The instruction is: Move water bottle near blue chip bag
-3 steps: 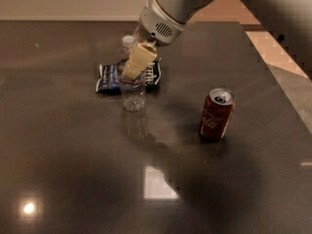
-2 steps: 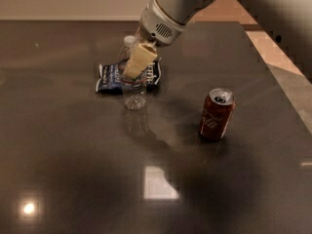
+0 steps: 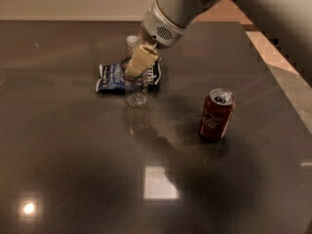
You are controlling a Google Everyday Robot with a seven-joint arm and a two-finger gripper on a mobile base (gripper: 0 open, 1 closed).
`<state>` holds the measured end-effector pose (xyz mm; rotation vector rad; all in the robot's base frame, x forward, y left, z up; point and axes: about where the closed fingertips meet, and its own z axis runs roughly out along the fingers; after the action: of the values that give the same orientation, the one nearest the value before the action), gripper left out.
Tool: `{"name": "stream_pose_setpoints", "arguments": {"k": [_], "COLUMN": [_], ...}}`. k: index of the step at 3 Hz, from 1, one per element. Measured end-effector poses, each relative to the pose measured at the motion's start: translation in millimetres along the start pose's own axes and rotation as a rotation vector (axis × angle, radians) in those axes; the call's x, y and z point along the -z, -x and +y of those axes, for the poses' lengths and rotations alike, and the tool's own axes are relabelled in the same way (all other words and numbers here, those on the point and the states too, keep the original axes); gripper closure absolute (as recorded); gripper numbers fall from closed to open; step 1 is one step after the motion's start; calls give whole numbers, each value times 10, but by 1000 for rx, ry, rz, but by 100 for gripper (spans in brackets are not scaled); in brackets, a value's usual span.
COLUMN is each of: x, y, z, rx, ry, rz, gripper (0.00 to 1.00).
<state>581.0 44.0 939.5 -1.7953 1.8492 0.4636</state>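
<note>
gripper (image 3: 138,62) is at the far left-centre of the table (image 3: 73,169), right in front of the water bottle (image 3: 136,94); it covers the bottle's upper body, leaving only the cap and lower half visible, so grip contact can't be confirmed. Right part of the blue chip bag (image 3: 111,76) is hidden behind bottle and gripper, lettering too small to read. Arm (image 3: 180,9) is cut off by the top edge, table by the left and near edges.

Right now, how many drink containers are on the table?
2. The water bottle stands upright in front of the blue chip bag, the gripper at its upper body; the red soda can stands apart, to the view's right. None appears hidden.
</note>
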Motion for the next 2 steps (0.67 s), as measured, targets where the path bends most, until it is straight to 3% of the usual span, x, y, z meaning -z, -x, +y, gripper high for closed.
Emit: {"name": "stream_pose_setpoints", "arguments": {"k": [1, 2], "x": [16, 6], "y": [-45, -32], "z": [-10, -2], "rx": [-12, -9], "ry": [-18, -15], "rz": [-4, -4], "gripper": [12, 0]}}
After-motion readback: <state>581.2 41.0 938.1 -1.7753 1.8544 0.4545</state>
